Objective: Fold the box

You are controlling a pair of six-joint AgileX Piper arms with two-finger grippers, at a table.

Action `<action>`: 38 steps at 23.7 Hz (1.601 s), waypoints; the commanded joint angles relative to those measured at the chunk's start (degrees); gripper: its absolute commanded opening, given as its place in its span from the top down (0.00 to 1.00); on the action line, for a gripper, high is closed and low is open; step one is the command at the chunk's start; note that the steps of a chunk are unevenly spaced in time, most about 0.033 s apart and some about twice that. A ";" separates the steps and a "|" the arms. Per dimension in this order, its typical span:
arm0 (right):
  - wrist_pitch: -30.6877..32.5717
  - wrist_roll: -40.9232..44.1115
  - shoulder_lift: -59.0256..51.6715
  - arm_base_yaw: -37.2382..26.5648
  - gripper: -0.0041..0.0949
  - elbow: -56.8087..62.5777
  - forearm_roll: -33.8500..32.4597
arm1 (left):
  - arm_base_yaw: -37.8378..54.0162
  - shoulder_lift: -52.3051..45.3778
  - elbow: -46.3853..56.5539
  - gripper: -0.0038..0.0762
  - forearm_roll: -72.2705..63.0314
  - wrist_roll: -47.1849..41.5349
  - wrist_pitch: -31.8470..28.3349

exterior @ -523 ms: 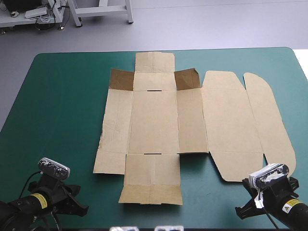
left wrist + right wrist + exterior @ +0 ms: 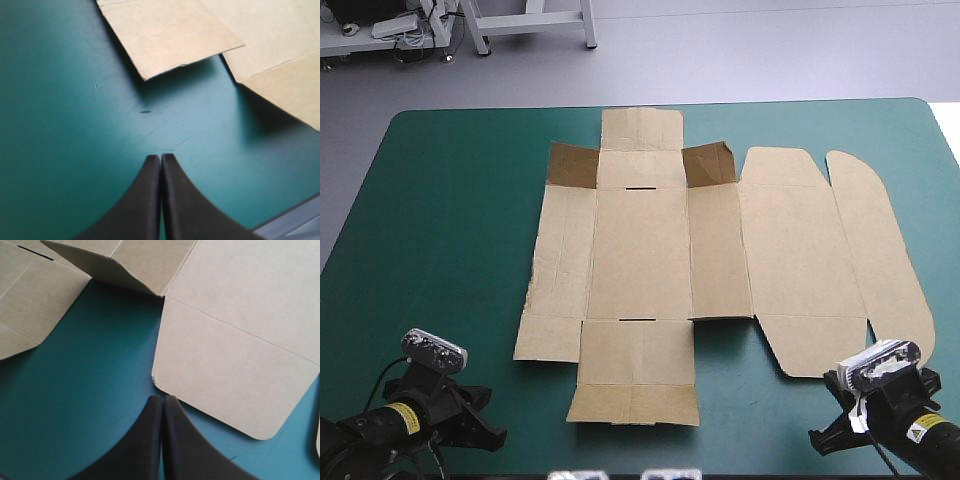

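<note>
The brown box (image 2: 660, 265) lies spread as a flat cut sheet in the middle of the teal-green table, its two far corner flaps slightly raised. My left gripper (image 2: 470, 420) rests shut near the front left corner, well short of the sheet. In the left wrist view the left gripper (image 2: 161, 157) points at bare cover, with the near left flap (image 2: 165, 35) of the box ahead. My right gripper (image 2: 835, 425) sits shut at the front right. Its tips (image 2: 163, 398) hover close to the edge of a rounded near flap (image 2: 235, 370).
The table's front edge runs close behind both grippers. Bare teal-green cover (image 2: 450, 220) stretches left of the sheet and along the far edge. The lid's long rounded flap (image 2: 880, 240) reaches near the table's right edge.
</note>
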 commanded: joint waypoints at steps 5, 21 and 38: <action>-3.13 -0.02 0.79 0.32 0.98 -1.37 1.14 | -0.06 0.36 -2.11 0.96 -4.78 -0.36 -2.45; -3.13 -0.23 0.79 0.32 0.98 -1.37 1.14 | 3.38 32.26 -27.11 0.93 -1.80 6.40 -5.69; -2.79 -0.23 0.79 0.32 0.98 -1.37 1.14 | 51.61 33.48 -26.85 0.94 -42.89 39.61 8.27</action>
